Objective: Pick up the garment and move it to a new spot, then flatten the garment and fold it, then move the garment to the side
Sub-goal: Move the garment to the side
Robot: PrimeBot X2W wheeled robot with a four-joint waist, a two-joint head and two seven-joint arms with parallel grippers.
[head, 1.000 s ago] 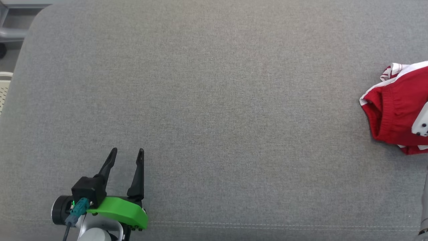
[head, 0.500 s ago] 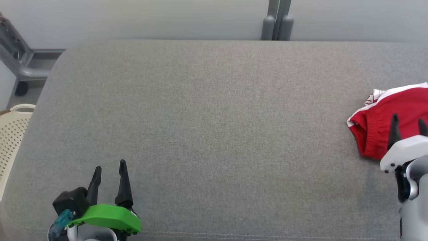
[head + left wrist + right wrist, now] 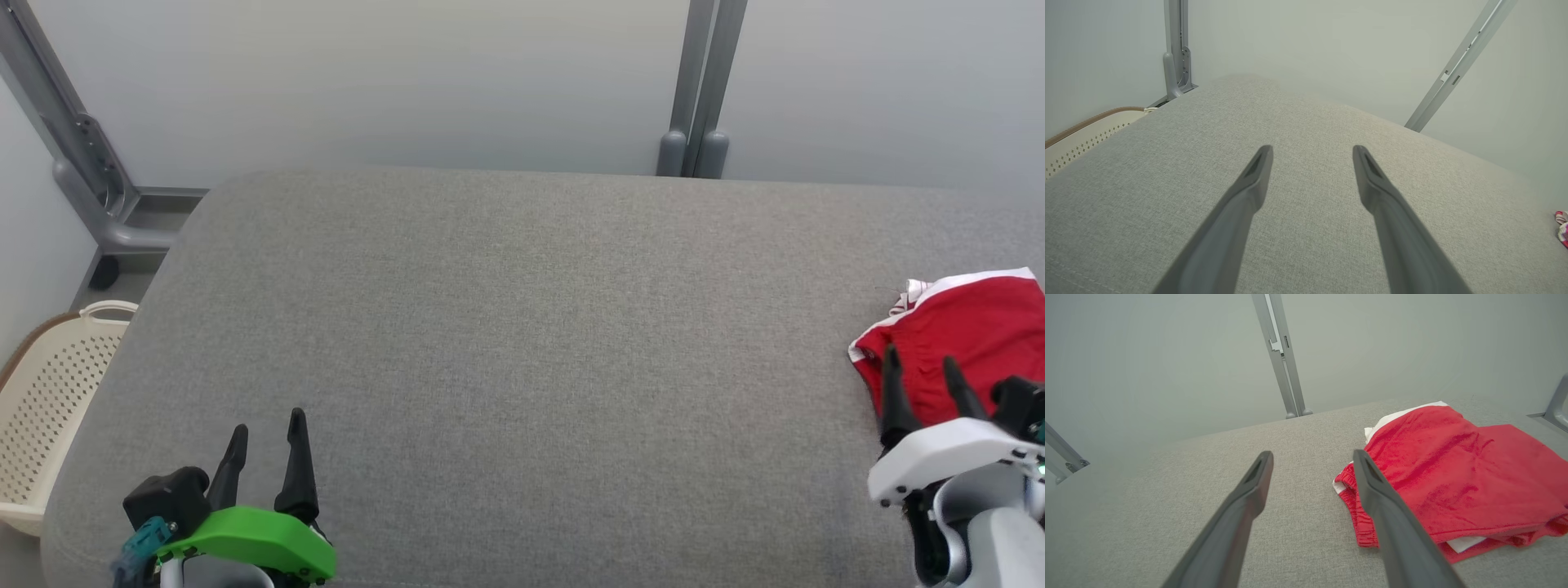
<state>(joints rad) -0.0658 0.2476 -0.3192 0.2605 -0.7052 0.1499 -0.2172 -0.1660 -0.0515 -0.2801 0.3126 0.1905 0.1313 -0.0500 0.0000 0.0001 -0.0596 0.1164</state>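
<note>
Head view: one red garment (image 3: 967, 331), one basket (image 3: 49, 400).

Red garment (image 3: 971, 327) near right fingers (image 3: 892, 396)

Grey fabric surface (image 3: 522, 327) sprawling across the frame, pale wall (image 3: 367, 82) behind it, twin metal posts (image 3: 700, 98) upper right of centre, a slanted rail (image 3: 69, 139) upper left, cream perforated basket (image 3: 49, 400) lower left.

From my feeds I can read no text, label, brand, number or sign on anything in view.
</note>
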